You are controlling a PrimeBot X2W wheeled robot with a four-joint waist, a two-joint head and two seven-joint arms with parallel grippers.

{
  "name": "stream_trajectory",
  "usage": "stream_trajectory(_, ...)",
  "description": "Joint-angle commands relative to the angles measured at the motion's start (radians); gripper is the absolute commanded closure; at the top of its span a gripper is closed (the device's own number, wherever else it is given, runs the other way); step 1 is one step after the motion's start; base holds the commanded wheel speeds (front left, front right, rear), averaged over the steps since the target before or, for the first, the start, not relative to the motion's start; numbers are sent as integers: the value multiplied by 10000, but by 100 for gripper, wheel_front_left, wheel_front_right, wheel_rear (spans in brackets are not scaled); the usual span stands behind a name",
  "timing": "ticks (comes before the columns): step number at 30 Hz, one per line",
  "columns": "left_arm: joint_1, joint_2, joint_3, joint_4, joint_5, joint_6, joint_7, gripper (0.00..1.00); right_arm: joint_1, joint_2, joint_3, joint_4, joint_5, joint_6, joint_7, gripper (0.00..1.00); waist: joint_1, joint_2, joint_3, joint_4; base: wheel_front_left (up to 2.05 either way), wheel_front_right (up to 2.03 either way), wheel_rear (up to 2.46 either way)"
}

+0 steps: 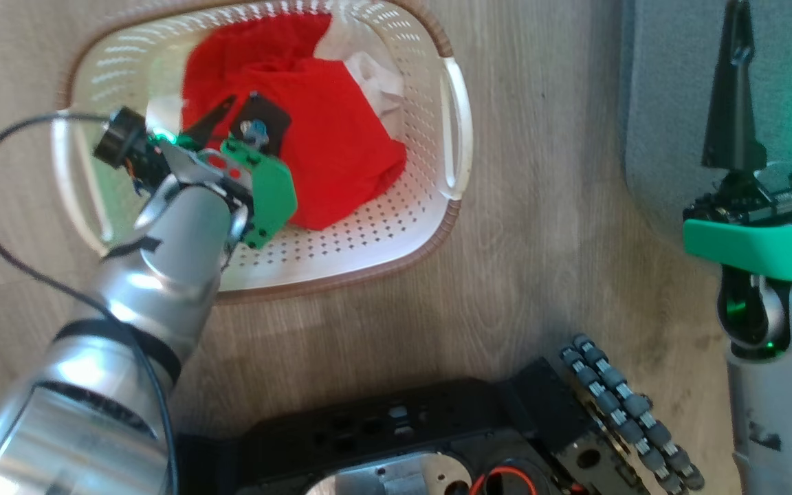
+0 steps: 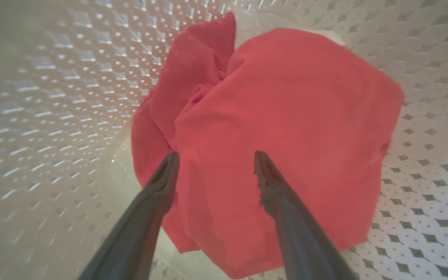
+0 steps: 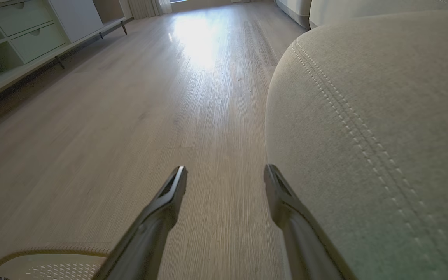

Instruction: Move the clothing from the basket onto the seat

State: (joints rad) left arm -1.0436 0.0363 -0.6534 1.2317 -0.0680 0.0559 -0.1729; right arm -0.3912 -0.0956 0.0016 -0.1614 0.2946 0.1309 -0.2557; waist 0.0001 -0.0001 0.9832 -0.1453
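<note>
– Head view, where's the clothing (image 1: 327,130)?
– Red heap inside the basket (image 1: 396,220), which sits on the wood floor (image 1: 540,275) at 11 o'clock of frame. White fabric (image 1: 375,75) pokes out at the heap's 1 o'clock.
– Left hand (image 1: 245,103)?
– Reaching into the basket from 7 o'clock, over the heap's 9 o'clock edge. Left wrist view: left hand (image 2: 215,155) has its fingers spread wide, red clothing (image 2: 286,116) behind and between the tips, perforated basket wall (image 2: 53,77) all around, white fabric (image 2: 251,23) at 12. Cannot tell if the tips touch the cloth.
– Right hand (image 1: 777,27)?
– At 2 o'clock of the head view, fingers apart, over the edge of the grey-green seat (image 1: 664,103). Well apart from the basket.
– Right wrist view?
– Right hand (image 3: 224,169) spread, gripping nothing, floor (image 3: 169,97) between the fingers. Seat (image 3: 383,116) with its stitched seam at 3 o'clock, just beside the right-side finger. Basket rim (image 3: 45,264) at 7, drawer cabinet (image 3: 21,35) at 10.
– Robot base (image 1: 403,440)?
– Dark, at 6 o'clock, head view.
</note>
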Motion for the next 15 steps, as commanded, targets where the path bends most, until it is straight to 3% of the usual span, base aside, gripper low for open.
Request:
stream_trajectory(1,31,140,35,3,-12,38,159,0,161,85,161,-369,-18,-2,-61,0,-1,1,250,-223,0,0,0)
stream_trajectory(7,-382,140,14,400,-413,347,1238,0,125,277,386,-314,80,-2,-61,0,-1,1,551,-504,0,0,0)
stream_trajectory(15,-471,139,-154,550,-709,204,2458,0,437,367,520,-377,-34,-2,-61,0,-1,1,781,-551,0,0,0)
